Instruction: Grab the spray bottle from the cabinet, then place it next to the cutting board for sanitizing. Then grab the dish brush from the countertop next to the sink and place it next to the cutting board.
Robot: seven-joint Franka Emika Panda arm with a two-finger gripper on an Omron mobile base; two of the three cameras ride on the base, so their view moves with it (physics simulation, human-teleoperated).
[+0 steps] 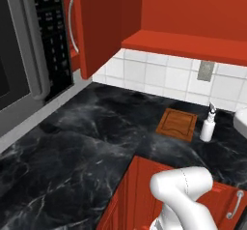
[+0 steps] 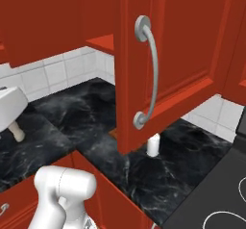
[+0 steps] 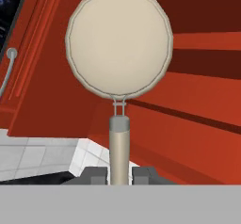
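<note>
Seen in the hand view, pinched between the two dark fingertips of the gripper (image 3: 119, 175): the straight beige handle of the dish brush (image 3: 119, 46), held upright with its round, cream-coloured head raised before the open red cabinet (image 3: 202, 53) and its plain shelves. Closed snugly on that handle, with no gap visible either side. On the glossy black countertop (image 1: 72, 137) in the left base view, lying flat near the white tiled wall: the small brown cutting board (image 1: 177, 123), darker groove running round its rim. Standing upright just beside the board, on its right edge as seen from that camera: the white spray bottle (image 1: 208, 125), thin nozzle pointing up, already out of the cupboard. Glimpsed again in the right base view, partly hidden behind the swung-open cabinet door (image 2: 163, 59) with its curved silver handle: the bottle's lower body on the marble. Rising at the bottom of both base views: the white arm (image 1: 185, 200).
</note>
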